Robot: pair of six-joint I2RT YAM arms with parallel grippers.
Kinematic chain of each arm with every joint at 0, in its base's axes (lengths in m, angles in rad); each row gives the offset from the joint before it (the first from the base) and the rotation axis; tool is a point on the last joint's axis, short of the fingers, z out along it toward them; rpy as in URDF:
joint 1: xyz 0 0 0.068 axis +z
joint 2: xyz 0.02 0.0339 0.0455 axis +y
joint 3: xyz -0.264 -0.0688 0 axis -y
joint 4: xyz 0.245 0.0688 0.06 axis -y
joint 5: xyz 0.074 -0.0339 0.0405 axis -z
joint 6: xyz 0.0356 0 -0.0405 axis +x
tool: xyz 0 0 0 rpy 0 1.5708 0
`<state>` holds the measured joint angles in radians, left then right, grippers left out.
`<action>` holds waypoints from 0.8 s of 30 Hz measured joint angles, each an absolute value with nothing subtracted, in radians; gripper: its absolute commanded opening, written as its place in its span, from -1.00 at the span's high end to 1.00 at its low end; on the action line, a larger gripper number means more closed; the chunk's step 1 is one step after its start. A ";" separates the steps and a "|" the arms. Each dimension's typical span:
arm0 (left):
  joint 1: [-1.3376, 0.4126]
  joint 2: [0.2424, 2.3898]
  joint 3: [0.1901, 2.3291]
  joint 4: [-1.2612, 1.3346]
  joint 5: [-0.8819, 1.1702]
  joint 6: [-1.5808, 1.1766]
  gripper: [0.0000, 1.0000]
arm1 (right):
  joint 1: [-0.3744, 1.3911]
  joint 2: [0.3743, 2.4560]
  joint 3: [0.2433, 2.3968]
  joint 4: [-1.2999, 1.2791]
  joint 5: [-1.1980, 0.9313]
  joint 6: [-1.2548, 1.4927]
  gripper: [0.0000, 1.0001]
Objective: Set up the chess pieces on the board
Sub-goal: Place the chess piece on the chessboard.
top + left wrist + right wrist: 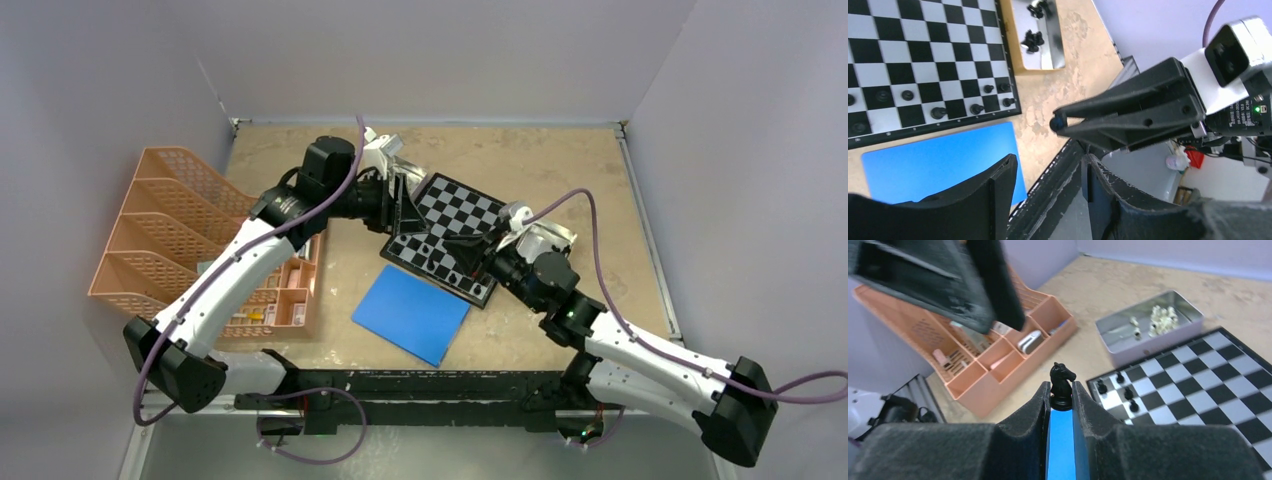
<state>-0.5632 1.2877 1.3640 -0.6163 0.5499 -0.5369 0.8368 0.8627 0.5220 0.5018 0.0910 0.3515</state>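
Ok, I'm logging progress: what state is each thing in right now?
Right claw: shut on the black knight, which stands upright in the grip.
Left claw: open, empty.
Board: lying flat, some black pieces along one edge.
Tin: open, pale pieces inside.
Blue sheet: flat beside the board.

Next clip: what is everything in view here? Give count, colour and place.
board: one, black and silvery-white, mid-table
black chess pieces: several, on the board's edge by the blue sheet
black knight: one, in the right gripper
first tin: one, silver, left of board, holding cream pieces
second tin: one, silver, right of board, holding black pieces
blue sheet: one, near side of board
organizer: one, peach, table's left
table: one, beige
left gripper: open, empty
right gripper: shut on the knight
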 measured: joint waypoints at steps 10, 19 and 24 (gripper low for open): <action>-0.563 1.348 1.369 -0.598 0.689 -0.538 0.15 | 0.953 0.933 0.529 0.609 0.113 0.264 0.72; -0.563 1.358 1.364 -0.585 0.705 -0.525 0.22 | 0.988 0.960 0.545 0.621 0.144 0.244 0.72; -0.563 1.379 1.359 -0.588 0.703 -0.511 0.35 | 0.989 0.964 0.553 0.635 0.147 0.244 0.72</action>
<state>-0.5632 1.3792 1.3594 -0.5884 0.7033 -0.5110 0.9894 0.9638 0.5529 0.6346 0.1474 0.2440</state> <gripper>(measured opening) 0.368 0.197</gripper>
